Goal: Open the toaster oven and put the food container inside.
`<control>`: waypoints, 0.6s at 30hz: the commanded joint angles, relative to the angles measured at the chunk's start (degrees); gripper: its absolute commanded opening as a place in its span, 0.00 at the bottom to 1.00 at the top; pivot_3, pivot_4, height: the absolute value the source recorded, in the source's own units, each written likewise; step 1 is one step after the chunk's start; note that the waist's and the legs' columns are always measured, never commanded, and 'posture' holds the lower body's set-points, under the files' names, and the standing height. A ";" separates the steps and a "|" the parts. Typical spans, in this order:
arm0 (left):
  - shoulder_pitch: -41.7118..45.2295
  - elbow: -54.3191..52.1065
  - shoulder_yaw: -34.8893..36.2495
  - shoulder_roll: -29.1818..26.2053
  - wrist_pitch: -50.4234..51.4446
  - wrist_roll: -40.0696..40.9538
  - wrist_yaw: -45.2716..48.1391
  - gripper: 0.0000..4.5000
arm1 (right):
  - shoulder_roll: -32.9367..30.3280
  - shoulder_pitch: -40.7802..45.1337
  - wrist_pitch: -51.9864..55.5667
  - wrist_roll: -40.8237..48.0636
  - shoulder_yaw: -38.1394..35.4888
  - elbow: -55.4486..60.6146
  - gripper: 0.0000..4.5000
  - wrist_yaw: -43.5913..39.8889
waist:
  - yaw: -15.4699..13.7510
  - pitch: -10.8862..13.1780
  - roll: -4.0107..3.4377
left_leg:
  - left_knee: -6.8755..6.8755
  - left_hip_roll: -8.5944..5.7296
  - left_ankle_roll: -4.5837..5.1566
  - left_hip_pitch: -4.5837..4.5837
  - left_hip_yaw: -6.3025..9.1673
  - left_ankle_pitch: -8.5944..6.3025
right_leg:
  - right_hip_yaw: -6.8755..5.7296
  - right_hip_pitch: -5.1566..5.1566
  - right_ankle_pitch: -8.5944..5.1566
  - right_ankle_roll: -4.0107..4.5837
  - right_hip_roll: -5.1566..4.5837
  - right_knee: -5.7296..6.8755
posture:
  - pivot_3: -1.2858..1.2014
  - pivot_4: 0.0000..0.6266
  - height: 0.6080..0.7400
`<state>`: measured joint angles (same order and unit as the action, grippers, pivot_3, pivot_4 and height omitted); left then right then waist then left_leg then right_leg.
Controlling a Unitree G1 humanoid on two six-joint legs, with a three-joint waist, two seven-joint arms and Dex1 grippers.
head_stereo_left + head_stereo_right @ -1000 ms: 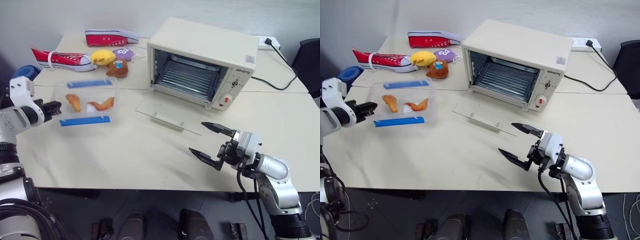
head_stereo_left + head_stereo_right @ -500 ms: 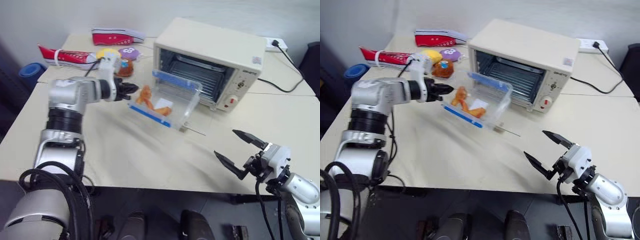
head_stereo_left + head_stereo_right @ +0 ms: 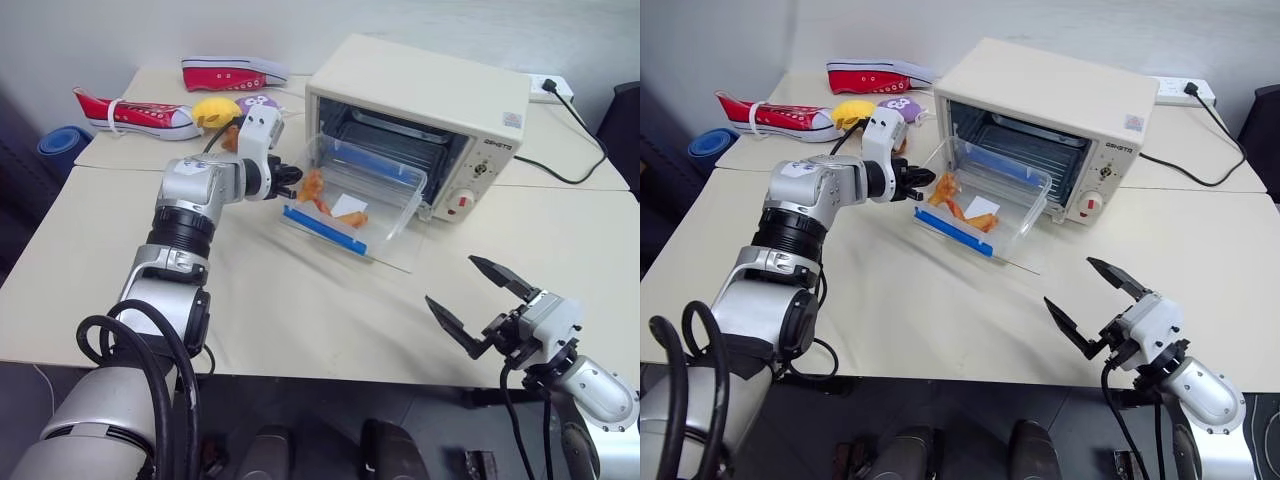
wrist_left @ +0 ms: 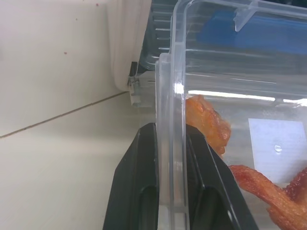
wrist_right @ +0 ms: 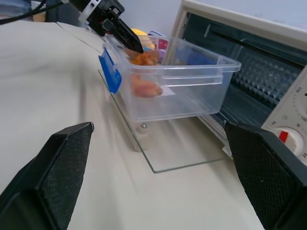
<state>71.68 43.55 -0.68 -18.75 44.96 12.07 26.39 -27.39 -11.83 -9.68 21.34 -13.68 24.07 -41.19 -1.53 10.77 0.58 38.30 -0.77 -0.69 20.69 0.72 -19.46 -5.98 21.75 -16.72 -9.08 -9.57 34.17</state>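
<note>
The cream toaster oven (image 3: 425, 95) stands at the back of the table with its glass door (image 3: 398, 253) folded down flat on the tabletop. The clear food container (image 3: 372, 195), with blue clips and orange food pieces inside, hangs tilted just above that door, right at the oven's mouth. My left gripper (image 3: 291, 181) is shut on the container's near side wall; in the left wrist view its black fingers (image 4: 139, 191) clamp the clear rim (image 4: 169, 120). My right gripper (image 3: 478, 298) stands open near the table's front edge, to the right of the container, holding nothing.
Two red sneakers (image 3: 135, 113) (image 3: 228, 72) and plush toys (image 3: 215, 108) lie at the back left. A black cord (image 3: 575, 140) runs from the oven to a power strip (image 3: 548, 88) at the back right. Bare tabletop (image 3: 280, 300) spreads in front of the oven.
My left arm has swung the container from the table's left side across to the oven's mouth, lifted above the open door. The right gripper has drawn back a little, still open. The camera has shifted.
</note>
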 commanded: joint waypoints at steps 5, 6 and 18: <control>0.37 -4.62 3.15 1.14 -0.13 1.19 -0.65 0.61 | -0.26 1.07 0.16 0.28 0.35 2.40 1.00 1.43 | 0.15 0.00 0.00 | -0.01 0.00 0.00 -0.01 0.00 0.00 | -0.01 0.00 0.00 0.00 0.00 0.01 | 0.52 0.24 1.00; 0.15 -5.66 3.55 0.93 -0.06 1.60 -0.01 0.69 | -0.39 1.22 0.44 0.38 0.36 2.52 1.00 1.50 | 0.17 0.00 0.00 | -0.01 0.01 0.00 -0.01 0.00 0.00 | -0.01 0.00 0.00 0.00 0.00 0.01 | 0.52 0.24 1.00; -15.92 -18.58 3.21 -20.63 -10.33 3.93 26.45 0.78 | -7.13 5.83 18.72 4.56 7.87 8.30 0.79 -0.22 | 1.60 0.00 -0.03 | -0.15 0.14 -0.06 -0.18 -0.03 0.01 | 0.01 -0.01 -0.02 0.03 0.11 0.04 | 0.52 0.24 1.00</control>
<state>56.56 25.38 2.68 -37.70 39.11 16.29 48.37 -33.67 -7.31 6.58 25.53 -7.10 29.97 -41.72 0.07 10.77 0.54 38.18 -0.63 -0.75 20.52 0.68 -19.45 -5.97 21.74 -16.74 -9.05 -9.46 34.21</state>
